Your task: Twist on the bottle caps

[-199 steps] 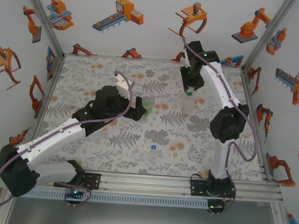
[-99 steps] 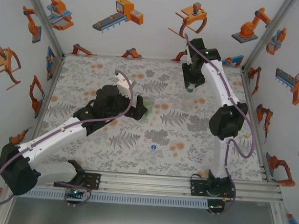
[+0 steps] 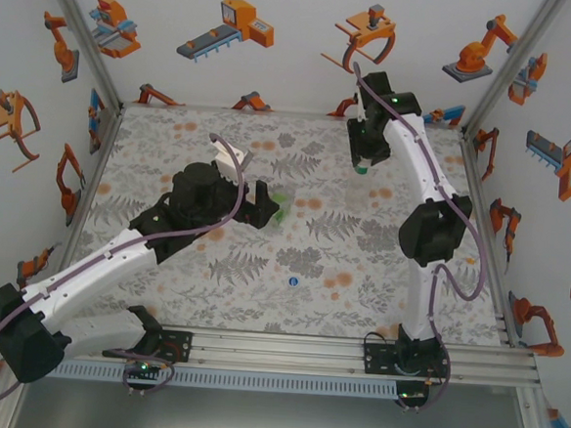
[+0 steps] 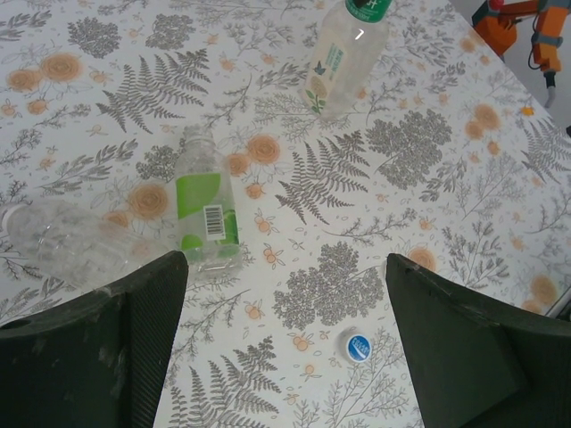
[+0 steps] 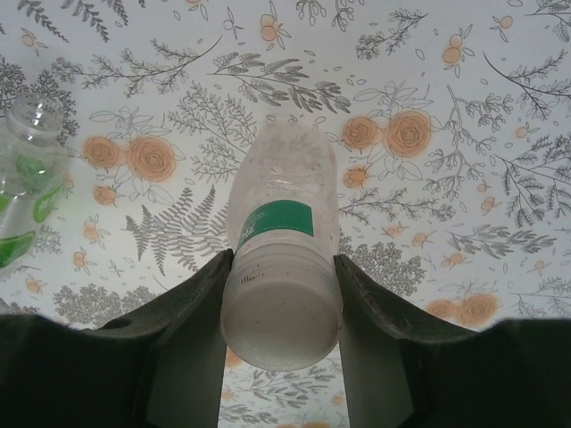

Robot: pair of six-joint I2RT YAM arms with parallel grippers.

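My right gripper (image 5: 284, 263) was clamped on the top of a bottle (image 5: 285, 201) with a green band. In the right wrist view it sat in the lower middle of the frame, a finger pressed against each side. The pale round end nearest the lens looked like a white cap (image 5: 281, 321), though that close I could not be sure. My left gripper (image 4: 284, 263) hung with its jaws wide apart and nothing between them, the dark fingers (image 4: 134, 339) in the two bottom corners of the left wrist view. Left of centre in that frame a labelled bottle (image 4: 203, 209) lay on its side on the mat (image 4: 428, 178), its mouth open and pointing up the frame. A clear bottle (image 4: 62, 239) lay just beside it, toward the left edge. The blue cap (image 4: 357, 346) lay flat on the mat at lower centre-right, apart from all the bottles. The banded bottle showed at the top edge, well away from the two lying ones.
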